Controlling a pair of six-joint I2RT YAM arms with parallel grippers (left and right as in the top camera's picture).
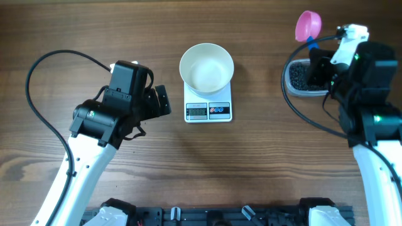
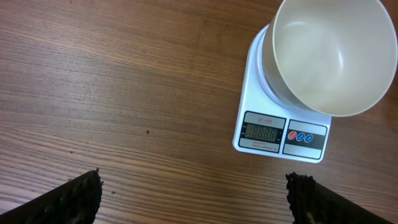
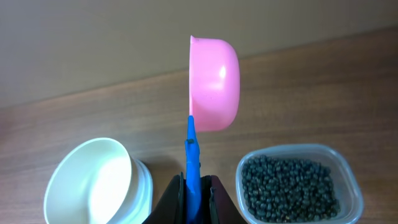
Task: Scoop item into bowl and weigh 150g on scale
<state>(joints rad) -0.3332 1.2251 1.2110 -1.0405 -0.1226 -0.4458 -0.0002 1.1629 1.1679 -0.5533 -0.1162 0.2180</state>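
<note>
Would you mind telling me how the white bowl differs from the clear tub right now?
The white bowl is round and opaque; the clear tub is rounded-rectangular and see-through. The bowl is empty; the tub holds black beads. The bowl sits on the scale; the tub stands on the table. Both are upright and uncovered.

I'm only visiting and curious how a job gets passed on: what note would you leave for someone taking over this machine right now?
Left gripper: open, holding nothing, over bare table to the left of the scale.
Right gripper: shut on the blue handle of the pink scoop, held up beside the clear tub of black beads.
Bowl: sitting on the scale, empty.
Done: bowl on scale, scoop in hand.
Left: scoop beads into the bowl until the scale shows the target weight. The display is too faint to read.
</note>
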